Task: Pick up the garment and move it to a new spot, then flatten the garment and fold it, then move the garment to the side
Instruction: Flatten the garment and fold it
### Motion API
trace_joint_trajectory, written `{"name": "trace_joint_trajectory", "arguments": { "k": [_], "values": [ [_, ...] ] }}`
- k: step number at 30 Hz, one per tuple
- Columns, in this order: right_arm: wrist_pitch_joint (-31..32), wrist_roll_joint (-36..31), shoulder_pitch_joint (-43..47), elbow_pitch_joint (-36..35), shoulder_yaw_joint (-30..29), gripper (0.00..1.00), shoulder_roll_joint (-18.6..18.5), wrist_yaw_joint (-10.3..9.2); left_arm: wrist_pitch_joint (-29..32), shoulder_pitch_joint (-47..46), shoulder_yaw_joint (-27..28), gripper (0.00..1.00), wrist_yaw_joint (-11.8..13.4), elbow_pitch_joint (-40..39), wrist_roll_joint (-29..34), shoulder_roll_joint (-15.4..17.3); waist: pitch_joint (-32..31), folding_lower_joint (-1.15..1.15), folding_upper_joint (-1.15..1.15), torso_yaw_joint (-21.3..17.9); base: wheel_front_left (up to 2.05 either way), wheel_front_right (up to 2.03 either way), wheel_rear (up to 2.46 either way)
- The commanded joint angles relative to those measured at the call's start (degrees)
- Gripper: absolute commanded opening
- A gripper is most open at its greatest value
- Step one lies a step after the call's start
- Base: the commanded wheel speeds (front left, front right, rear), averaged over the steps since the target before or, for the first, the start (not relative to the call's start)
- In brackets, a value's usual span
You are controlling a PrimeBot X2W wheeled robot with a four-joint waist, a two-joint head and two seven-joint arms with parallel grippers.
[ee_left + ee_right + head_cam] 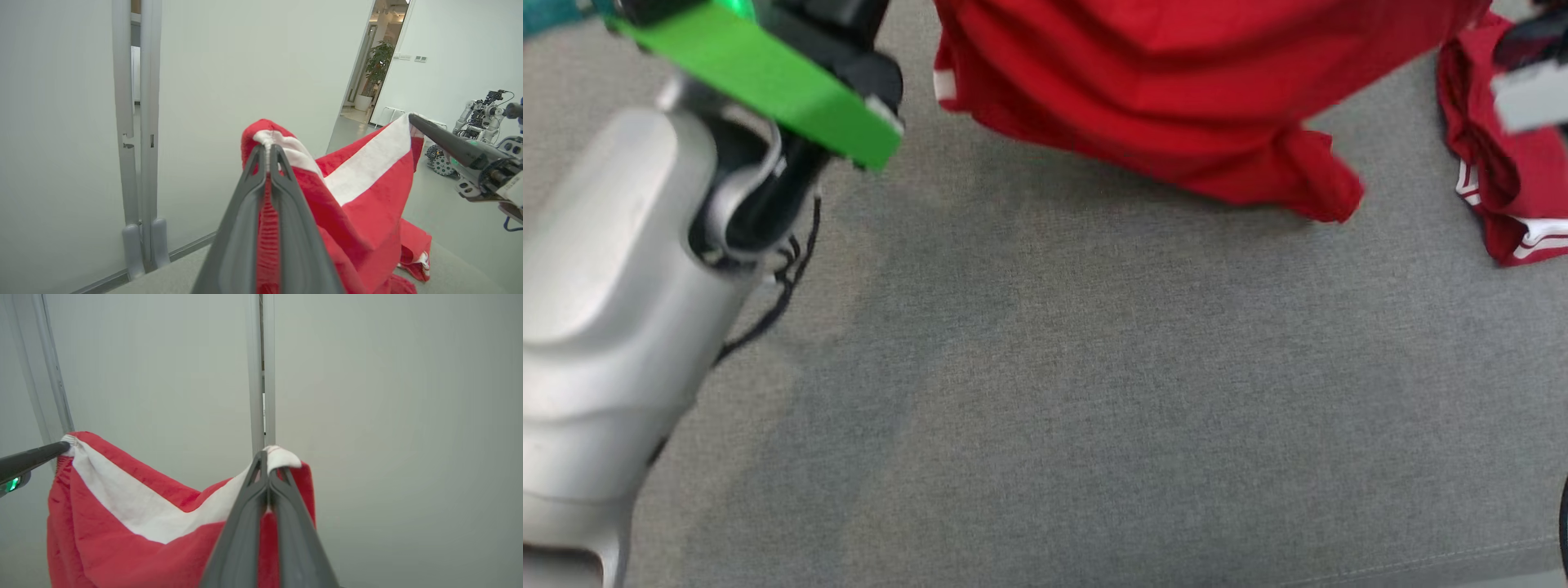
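The red garment (1160, 98) with a white waistband hangs stretched between both grippers, and its lower folds trail onto the grey surface. In the left wrist view my left gripper (267, 149) is shut on one end of the waistband, with red cloth (367, 204) draping down to its right. In the right wrist view my right gripper (267, 455) is shut on the other end of the white band, and the garment (122, 547) sags to its left. Each wrist view also shows the other gripper's dark tip on the band: the right gripper (410, 118) and the left gripper (65, 447).
A grey fabric surface (1094, 392) spreads below, with a seam near its front right edge. My pale left forearm (605, 286) and a green tag (768, 82) are at the left. White partition walls (245, 81) stand behind, and another robot (478, 118) and a plant (378, 61) are farther off.
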Motion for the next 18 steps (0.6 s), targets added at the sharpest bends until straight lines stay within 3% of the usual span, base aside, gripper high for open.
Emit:
{"name": "trace_joint_trajectory", "arguments": {
  "k": [1, 5, 10, 13, 18],
  "values": [
    [0.3, 1.2, -5.0, 2.6, 0.4, 0.00, 0.1, -0.09, 0.6, -5.3, -0.7, 0.00, -0.1, 1.9, -0.7, -0.4, 5.7, 0.00, 0.00, -2.3, 0.00, 0.00, 0.00],
    [-1.3, 5.0, -19.7, 10.6, 0.6, 0.00, 1.3, -0.07, -0.3, -20.3, -3.6, 0.00, -0.1, 8.4, -0.5, -2.2, 9.3, 0.00, 0.00, -3.5, 0.00, 0.00, 0.00],
    [-4.7, 6.1, -30.4, 15.9, 2.8, 0.00, 0.1, -0.07, -7.4, -32.1, -7.7, 0.00, -0.1, 14.0, 1.3, -3.1, 11.6, 0.00, 0.00, -4.7, 0.00, 0.00, 0.00],
    [-6.0, 7.5, -31.1, 15.7, 4.0, 0.00, -2.0, -0.08, -12.3, -34.1, -9.7, 0.00, -0.1, 15.0, 0.7, -1.9, 12.1, 0.00, 0.00, -4.9, 0.00, 0.00, 0.00],
    [-6.6, 10.4, -22.6, 13.4, 2.2, 0.00, -5.5, -0.08, -13.9, -26.0, -11.5, 0.00, -0.1, 9.6, -1.6, 2.7, 12.5, 0.00, 0.00, -4.7, 0.00, 0.00, 0.00]
  ]
}}
